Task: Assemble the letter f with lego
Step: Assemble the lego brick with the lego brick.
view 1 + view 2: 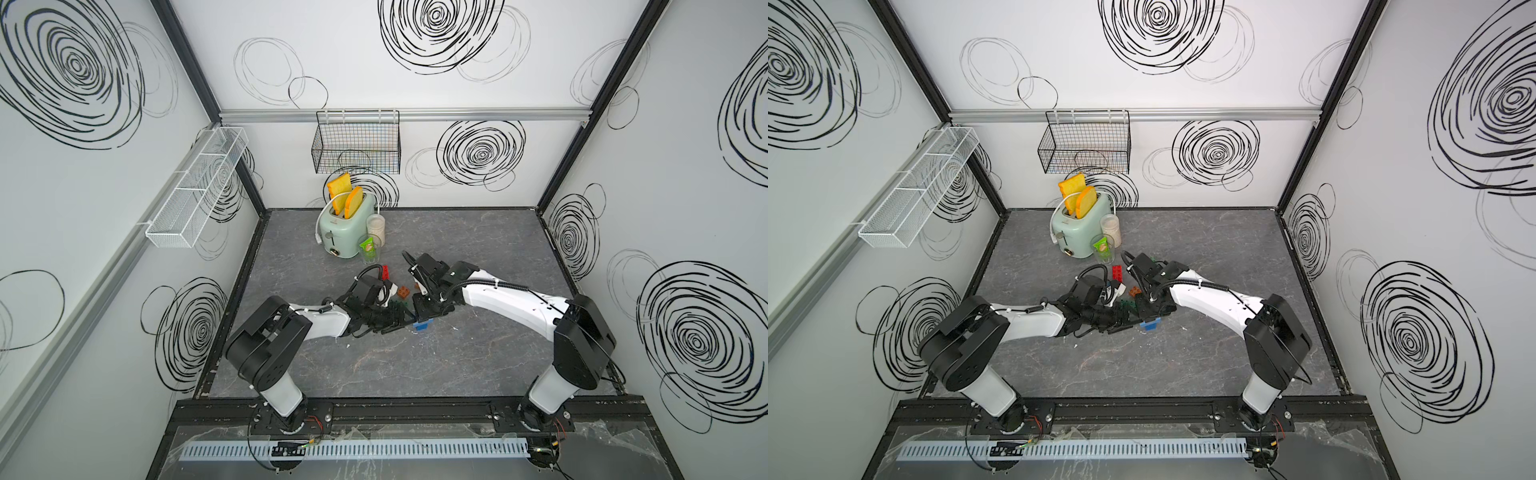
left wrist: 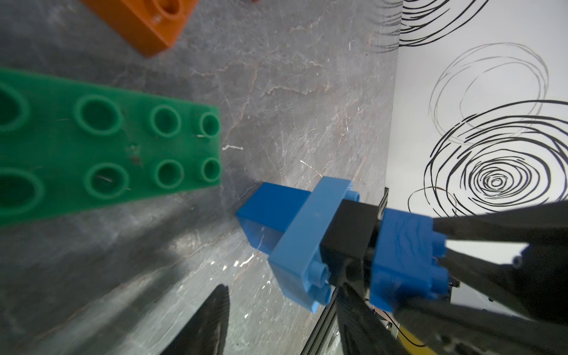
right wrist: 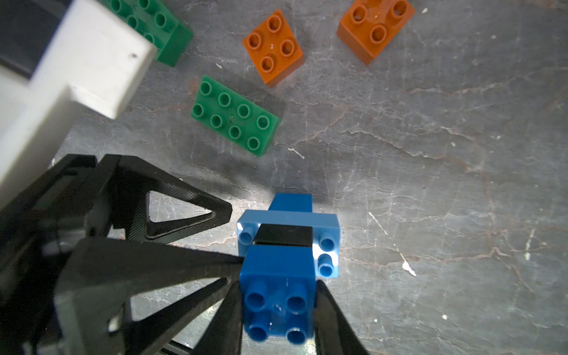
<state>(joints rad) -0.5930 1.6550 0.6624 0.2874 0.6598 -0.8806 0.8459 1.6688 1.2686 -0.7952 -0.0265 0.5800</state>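
Note:
A lego stack (image 3: 287, 242) stands with its bottom brick at the tabletop: dark blue, an oblong light blue crosspiece (image 2: 307, 246), black, and dark blue on top. My right gripper (image 3: 278, 307) is shut on the top dark blue brick (image 2: 405, 258). My left gripper (image 2: 282, 307) is open, nothing held, and its fingertips (image 3: 227, 212) sit beside the crosspiece's end. In both top views the stack (image 1: 423, 326) (image 1: 1150, 325) shows between the two wrists. Loose on the table lie a green oblong brick (image 3: 235, 120) (image 2: 107, 144), two orange square bricks (image 3: 273, 46) (image 3: 376, 27) and a red brick (image 1: 385, 272).
A mint toaster (image 1: 347, 228) holding toast stands at the back, with a jar (image 1: 375, 226) and a glass (image 1: 370, 251) beside it, close behind the bricks. A second green brick (image 3: 172, 33) lies partly under the left arm. A wire basket (image 1: 356, 145) hangs on the rear wall.

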